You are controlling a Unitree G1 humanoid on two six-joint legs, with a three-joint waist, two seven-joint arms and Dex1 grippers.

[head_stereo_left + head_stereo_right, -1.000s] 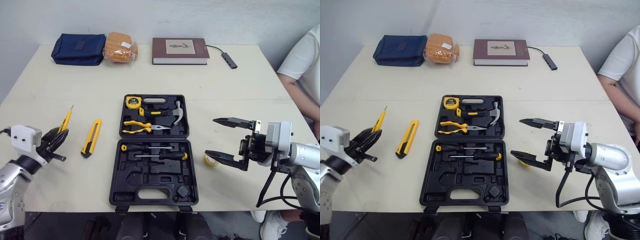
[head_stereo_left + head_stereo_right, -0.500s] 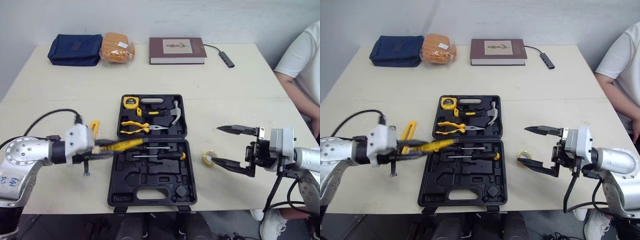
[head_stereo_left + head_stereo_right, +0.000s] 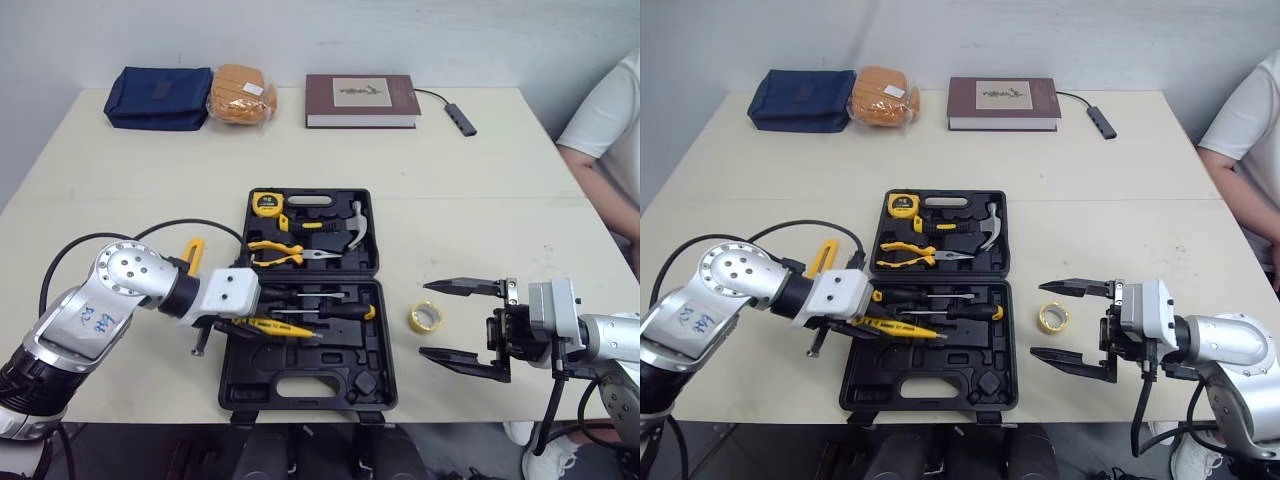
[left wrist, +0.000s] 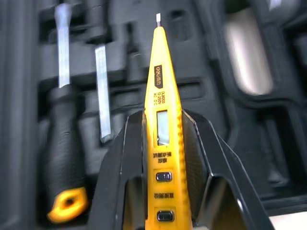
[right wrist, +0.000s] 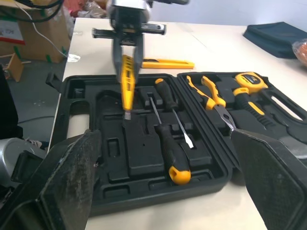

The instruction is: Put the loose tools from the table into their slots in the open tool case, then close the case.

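The black tool case (image 3: 372, 262) lies open mid-table, with a tape measure (image 3: 266, 204), pliers (image 3: 285, 252), a hammer (image 3: 343, 231) and screwdrivers (image 3: 322, 306) in their slots. My left gripper (image 3: 243, 319) is shut on a yellow tester pen (image 3: 275, 327), held low over the near half of the case; its tip (image 4: 158, 17) points across empty slots. A yellow utility knife (image 3: 193, 250) lies left of the case, partly behind my left arm. A yellow tape roll (image 3: 425, 318) sits right of the case. My right gripper (image 3: 1036, 320) stands open beside the roll, holding nothing.
Along the far edge lie a blue pouch (image 3: 158, 97), a bagged loaf (image 3: 240, 94), a brown book (image 3: 361, 100) and a cabled adapter (image 3: 459, 119). A person in a white shirt (image 3: 612, 125) sits at the right edge of the table.
My left arm swung in from the table's left edge with the tester pen and now holds it lower, over the case's near half. My right gripper sank nearer the table's front edge.
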